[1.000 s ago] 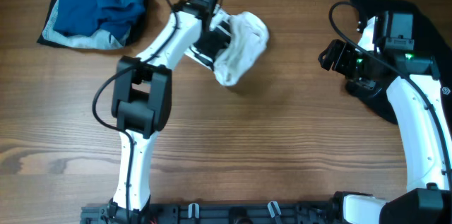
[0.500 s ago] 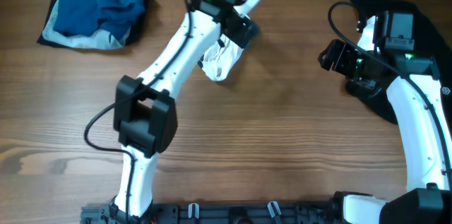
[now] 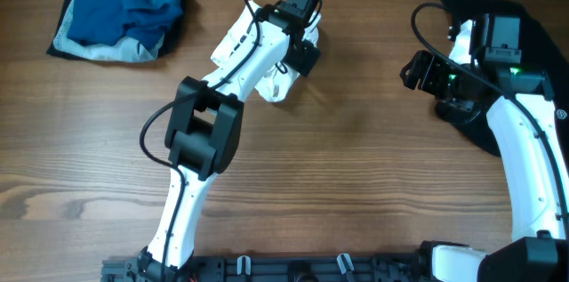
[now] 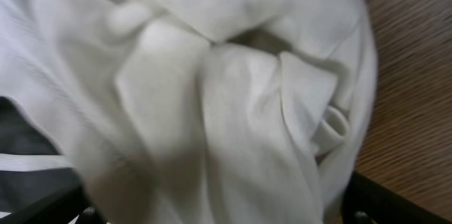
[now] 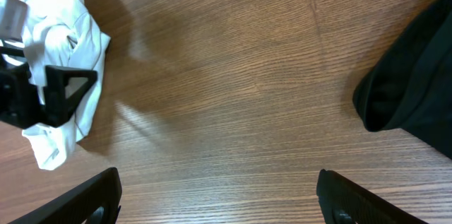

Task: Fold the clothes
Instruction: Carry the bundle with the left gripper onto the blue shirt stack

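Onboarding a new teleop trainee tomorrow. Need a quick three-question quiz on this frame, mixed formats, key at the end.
1. Which gripper is over the bunched white T-shirt?
2. True or false: the right gripper is shut on the black cloth.
3. In the overhead view, the blue shirt lies: A) at the top-left corner; B) beside the right arm; C) under the T-shirt.

Key: 1) the left gripper. 2) False; it is open and empty. 3) A.

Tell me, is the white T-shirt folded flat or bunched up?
Bunched up: the white T-shirt lies crumpled under the open left gripper, not folded.
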### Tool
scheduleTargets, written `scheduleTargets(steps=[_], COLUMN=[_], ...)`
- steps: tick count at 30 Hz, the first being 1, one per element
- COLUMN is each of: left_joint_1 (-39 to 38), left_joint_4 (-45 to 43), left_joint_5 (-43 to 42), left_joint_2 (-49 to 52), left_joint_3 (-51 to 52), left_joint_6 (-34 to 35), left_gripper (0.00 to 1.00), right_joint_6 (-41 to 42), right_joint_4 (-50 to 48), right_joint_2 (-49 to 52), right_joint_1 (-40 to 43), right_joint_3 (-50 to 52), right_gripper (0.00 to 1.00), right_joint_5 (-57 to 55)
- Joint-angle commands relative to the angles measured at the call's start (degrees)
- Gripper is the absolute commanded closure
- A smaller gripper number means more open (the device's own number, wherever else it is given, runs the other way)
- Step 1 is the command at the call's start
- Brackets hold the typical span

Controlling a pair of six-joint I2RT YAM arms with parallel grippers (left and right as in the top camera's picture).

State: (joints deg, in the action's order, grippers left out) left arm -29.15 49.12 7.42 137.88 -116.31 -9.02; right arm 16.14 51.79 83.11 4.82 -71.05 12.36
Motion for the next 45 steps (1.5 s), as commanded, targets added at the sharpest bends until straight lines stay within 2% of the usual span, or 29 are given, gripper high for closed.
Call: scheduleTargets(steps=[1, 2, 6, 8, 11, 12, 16, 17, 18, 19, 28, 38, 45], left_joint_1=[0.5, 0.5, 0.5, 0.4, 0.4, 0.4, 0.3, 0.3, 0.3, 0.3, 4.4, 13.4, 22.1], left_joint_4=[0.5, 0.9, 1.1, 1.5, 2.0, 2.2, 2.4, 2.6, 2.9, 3.2, 7.2, 0.4, -15.0], left_joint_5=[1.7, 1.6, 1.0, 1.0, 1.0, 1.0, 0.9, 0.9, 1.0, 1.0, 5.4, 11.4, 24.3], left_joint_2=[1.7, 1.7, 1.7, 1.7, 1.8, 1.8, 1.8, 1.8, 1.7, 1.5, -9.5, -23.3, -25.1], left_joint_3=[0.2, 0.2, 0.8, 1.4, 2.0, 2.0, 2.1, 2.1, 2.1, 2.0, -3.0, -4.9, -4.9], left_joint_6=[3.4, 3.6, 3.6, 3.9, 9.2, 10.6, 11.5, 11.5, 11.5, 11.4, 11.2, 10.7, -4.4], left_gripper=[0.04, 0.09, 0.14, 0.31, 0.40, 0.47, 0.60, 0.67, 0.88, 0.96, 0.96, 0.96, 0.96], right_joint_6=[-1.2, -1.1, -1.1, -1.2, -1.2, -1.1, -1.1, -1.1, -1.1, -1.0, -1.0, -1.1, -1.0], right_joint_4=[0.1, 0.1, 0.1, 0.0, -0.1, -0.2, -0.4, -0.5, -0.7, -0.9, -1.7, -1.7, -1.9], right_joint_2=[-0.8, -0.8, -0.8, -0.8, -0.8, -0.8, -0.8, -0.8, -0.8, -0.8, -0.8, -0.8, -0.8], right_joint_1=[0.1, 0.1, 0.1, 0.1, 0.1, 0.1, 0.1, 0.1, 0.1, 0.1, 0.1, 0.1, 0.1], right_joint_3=[-0.3, -0.3, -0.3, -0.3, -0.3, -0.3, -0.3, -0.3, -0.3, -0.3, -0.3, -0.3, -0.3], right_gripper=[0.11, 0.11, 0.11, 0.11, 0.11, 0.11, 0.11, 0.11, 0.11, 0.11, 0.11, 0.12, 0.11], right_joint_5=[-1.0, -1.0, -1.0, -1.0, -1.0, -1.0, -1.0, -1.4, -1.6, -1.6, -1.6, -1.6, -1.6])
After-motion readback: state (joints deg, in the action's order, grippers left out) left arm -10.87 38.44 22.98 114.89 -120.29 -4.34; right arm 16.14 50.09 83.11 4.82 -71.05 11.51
